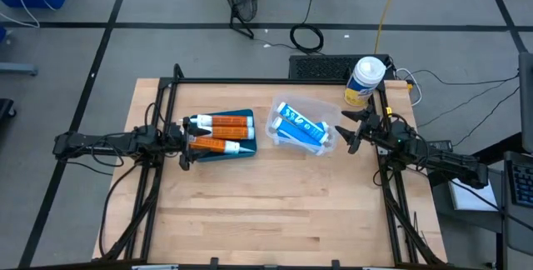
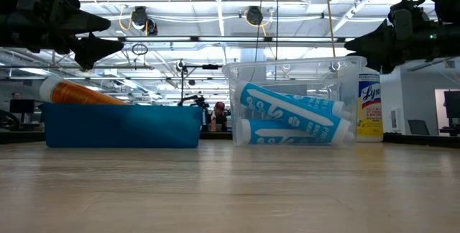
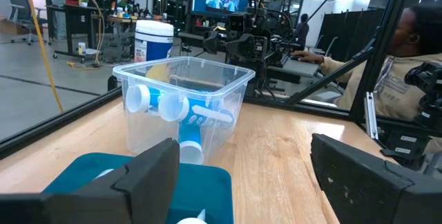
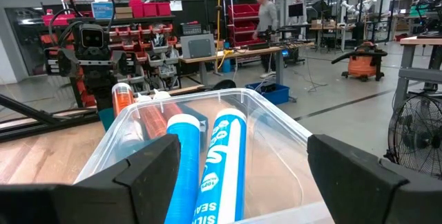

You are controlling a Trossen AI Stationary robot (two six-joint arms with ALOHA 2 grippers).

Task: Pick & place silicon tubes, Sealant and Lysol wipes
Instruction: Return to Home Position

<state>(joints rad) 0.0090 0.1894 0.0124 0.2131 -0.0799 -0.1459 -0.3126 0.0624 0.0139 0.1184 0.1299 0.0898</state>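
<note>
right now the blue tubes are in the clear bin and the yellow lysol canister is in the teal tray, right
No. The yellow, white-topped Lysol canister stands on the wooden table, outside the teal plastic tray; the high view shows it.

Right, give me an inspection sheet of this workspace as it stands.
Surface: wooden table, light planks.
Job's things: blue tubes lying in the clear bin; three orange tubes in the blue tray; wipes canister upright at the far right corner, outside the bin.
Clutter: nothing seen.
Grippers: left gripper open, raised over the tray's end; right gripper open, raised beside the bin; both empty.
Cables: black coil and yellow cable on the floor.
Surroundings: workshop; seated person nearby.
</note>
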